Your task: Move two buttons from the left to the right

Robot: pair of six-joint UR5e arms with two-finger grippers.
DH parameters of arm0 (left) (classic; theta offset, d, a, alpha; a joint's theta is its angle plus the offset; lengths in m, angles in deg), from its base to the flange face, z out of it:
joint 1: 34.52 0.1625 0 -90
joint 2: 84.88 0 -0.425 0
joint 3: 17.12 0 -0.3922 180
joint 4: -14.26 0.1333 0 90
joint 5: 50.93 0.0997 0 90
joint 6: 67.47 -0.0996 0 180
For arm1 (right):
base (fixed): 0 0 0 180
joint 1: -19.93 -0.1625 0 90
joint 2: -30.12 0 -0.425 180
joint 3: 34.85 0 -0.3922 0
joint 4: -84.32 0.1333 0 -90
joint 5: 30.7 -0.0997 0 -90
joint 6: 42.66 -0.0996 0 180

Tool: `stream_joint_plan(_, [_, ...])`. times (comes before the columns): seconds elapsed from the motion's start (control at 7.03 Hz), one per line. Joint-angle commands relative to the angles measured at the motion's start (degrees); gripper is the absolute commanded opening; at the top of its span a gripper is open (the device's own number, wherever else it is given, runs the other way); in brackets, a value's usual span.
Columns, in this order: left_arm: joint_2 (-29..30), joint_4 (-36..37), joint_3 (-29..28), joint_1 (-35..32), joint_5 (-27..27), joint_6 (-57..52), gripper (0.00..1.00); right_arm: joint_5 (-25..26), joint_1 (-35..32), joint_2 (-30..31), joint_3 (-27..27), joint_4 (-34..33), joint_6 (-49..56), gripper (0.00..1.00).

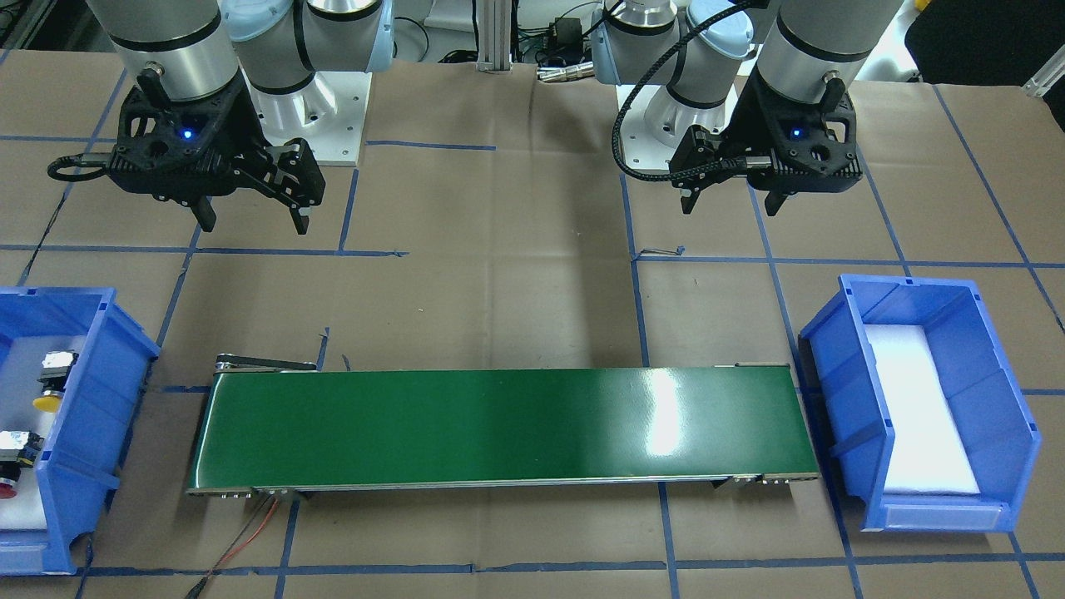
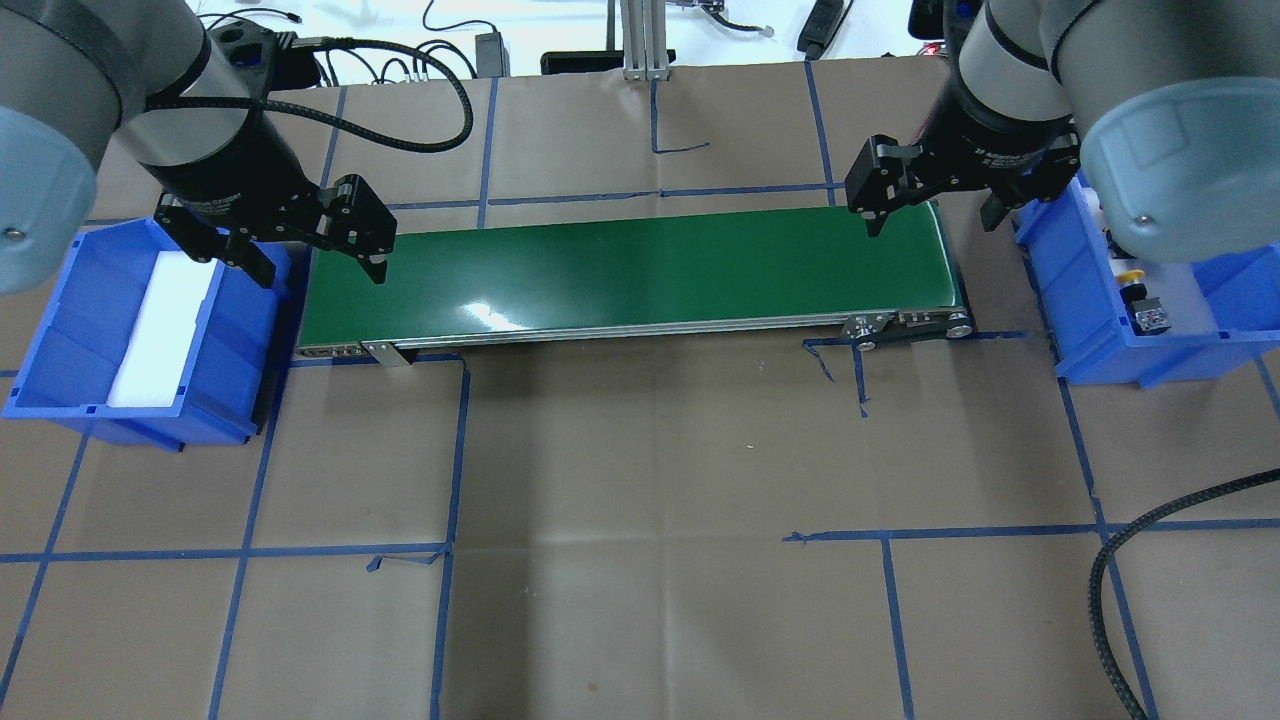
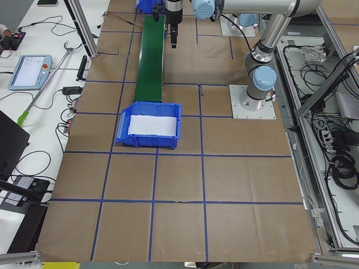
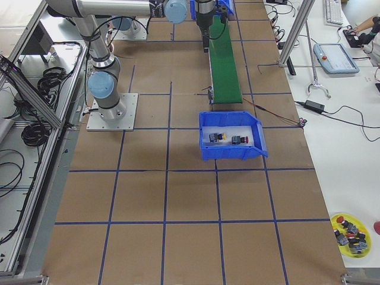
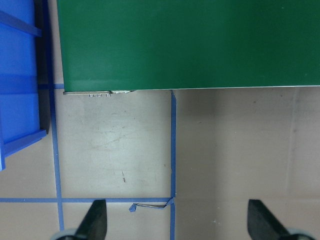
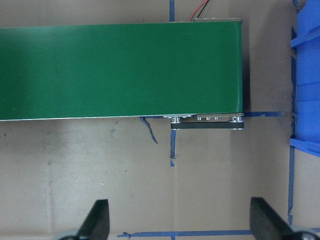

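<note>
The yellow-capped button point(image 1: 47, 388) and the red-capped button point(image 1: 12, 467) lie on white foam in the blue bin point(image 1: 91, 391) on my right side. They also show in the exterior right view: the yellow button point(image 4: 215, 138) and the red button point(image 4: 238, 140). My right gripper point(image 1: 255, 225) is open and empty, hovering by the conveyor's end near that bin; it also shows overhead point(image 2: 932, 225). My left gripper point(image 1: 730, 208) is open and empty, beside the conveyor's other end; it also shows overhead point(image 2: 320, 275). The wrist views show the left gripper point(image 5: 180, 222) and the right gripper point(image 6: 181, 222) with fingers spread wide.
A green conveyor belt point(image 2: 630, 270) runs between the two bins. The blue bin point(image 2: 60, 330) on my left side holds only white foam. The table is brown paper with blue tape lines. A yellow dish of spare parts point(image 4: 350, 228) sits off the table.
</note>
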Motion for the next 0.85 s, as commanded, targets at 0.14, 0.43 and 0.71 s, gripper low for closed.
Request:
stream_joint_plan(0.14, [0.04, 0.0, 0.0, 0.0, 0.01, 0.04, 1.0, 0.12, 0.4, 0.49, -0.16, 0.1, 0.27, 1.0])
stream_joint_plan(0.43, [-0.14, 0.0, 0.0, 0.0, -0.08, -0.05, 1.0, -0.14, 0.58, 0.5, -0.24, 0.19, 0.27, 1.0])
stream_joint_plan(0.71, [-0.05, 0.0, 0.0, 0.0, -0.08, 0.04, 1.0, -0.32, 0.58, 0.15, -0.24, 0.1, 0.27, 1.0])
